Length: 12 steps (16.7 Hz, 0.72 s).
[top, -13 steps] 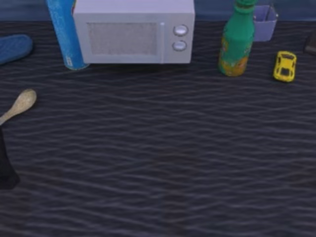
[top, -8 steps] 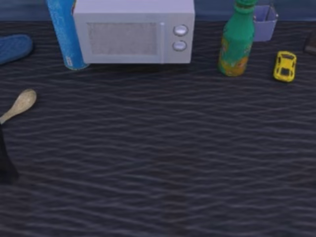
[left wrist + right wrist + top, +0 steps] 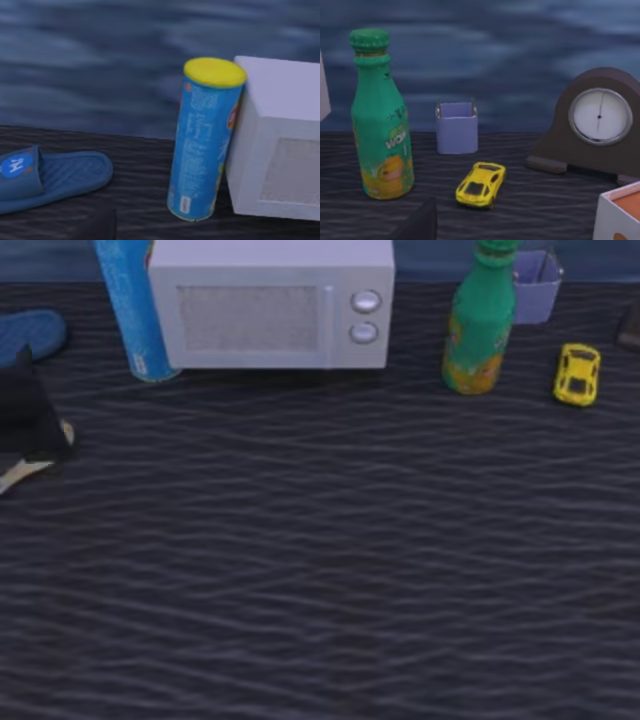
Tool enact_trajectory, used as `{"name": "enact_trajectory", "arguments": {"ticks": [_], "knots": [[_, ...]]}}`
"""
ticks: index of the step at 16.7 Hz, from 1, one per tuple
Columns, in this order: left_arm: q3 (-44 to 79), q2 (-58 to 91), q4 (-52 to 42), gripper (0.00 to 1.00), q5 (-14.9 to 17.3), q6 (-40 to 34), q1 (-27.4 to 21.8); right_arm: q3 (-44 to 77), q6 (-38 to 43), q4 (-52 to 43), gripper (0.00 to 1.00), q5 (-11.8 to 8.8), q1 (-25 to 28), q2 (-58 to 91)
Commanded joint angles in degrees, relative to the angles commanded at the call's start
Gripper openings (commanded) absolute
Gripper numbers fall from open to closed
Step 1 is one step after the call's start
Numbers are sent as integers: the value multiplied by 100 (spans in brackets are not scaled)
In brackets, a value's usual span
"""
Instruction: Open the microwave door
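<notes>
A dark, rippled worktop (image 3: 330,560) fills the scene, with a blurred blue backdrop behind it. At the far edge, left of centre, stands the small white-grey microwave (image 3: 272,302), its door (image 3: 245,318) flush and closed, the speckled window facing forward and the control strip with two round knobs (image 3: 365,316) to its right. A tall blue can with a yellow lid (image 3: 205,140) stands upright against the microwave's left side, touching it or very nearly. Farther left lies a blue slipper (image 3: 47,175).

The left arm (image 3: 28,415) shows as a dark shape at the worktop's left edge, over a wooden spoon (image 3: 25,470) whose end pokes out beneath it; it is well apart from the door, and I cannot tell how its fingers stand. The right gripper is out of the overhead view, and its fingers cannot be judged either.

To the microwave's right stand a green bottle (image 3: 480,325), a lilac cup (image 3: 456,127), a yellow toy car (image 3: 577,373) and a brown mantel clock (image 3: 595,125).
</notes>
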Motion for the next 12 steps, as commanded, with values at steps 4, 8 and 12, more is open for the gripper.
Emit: {"name": "enact_trajectory", "arguments": {"ticks": [4, 8, 12], "knots": [[1744, 2416, 70, 100, -791, -494, -886, 0, 0, 0, 100, 0, 0, 0], [3332, 4704, 121, 100, -1515, -941, -1709, 0, 0, 0, 100, 0, 0, 0], [4474, 6458, 76, 100, -2073, -1234, -2331, 0, 0, 0, 100, 0, 0, 0]]}}
